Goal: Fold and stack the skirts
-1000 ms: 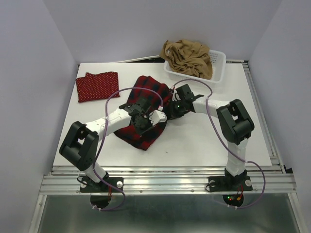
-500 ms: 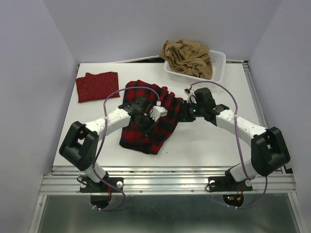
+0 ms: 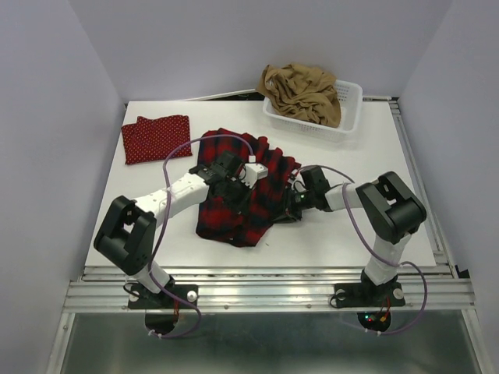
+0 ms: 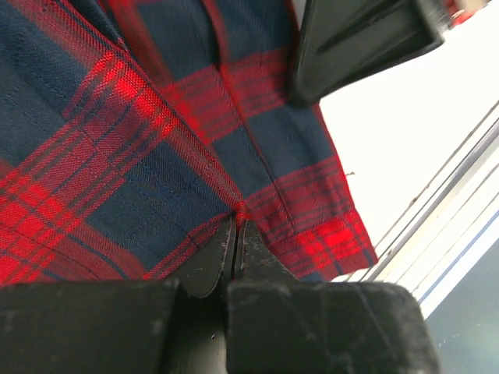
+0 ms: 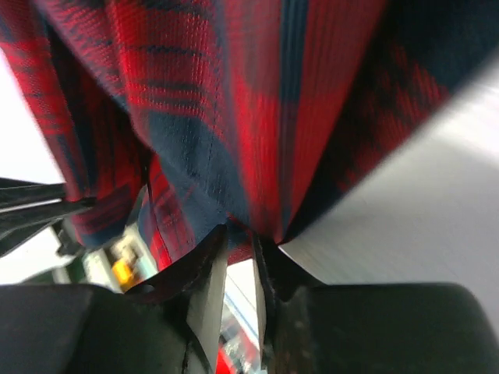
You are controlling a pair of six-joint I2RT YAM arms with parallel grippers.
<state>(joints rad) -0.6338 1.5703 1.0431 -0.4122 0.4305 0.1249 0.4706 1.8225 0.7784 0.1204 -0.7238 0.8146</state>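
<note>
Left gripper [image 4: 236,240] clamps the plaid skirt [image 3: 232,222] mid-cloth, right gripper [image 5: 234,255] narrowly pinches its right edge, long axis running near-to-far between the 2

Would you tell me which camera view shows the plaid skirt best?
The top external view: it shows nearly all of the plaid skirt lying on the table. The left wrist view shows only cloth pinched in the left tool; the right wrist view likewise, in the right tool.
</note>
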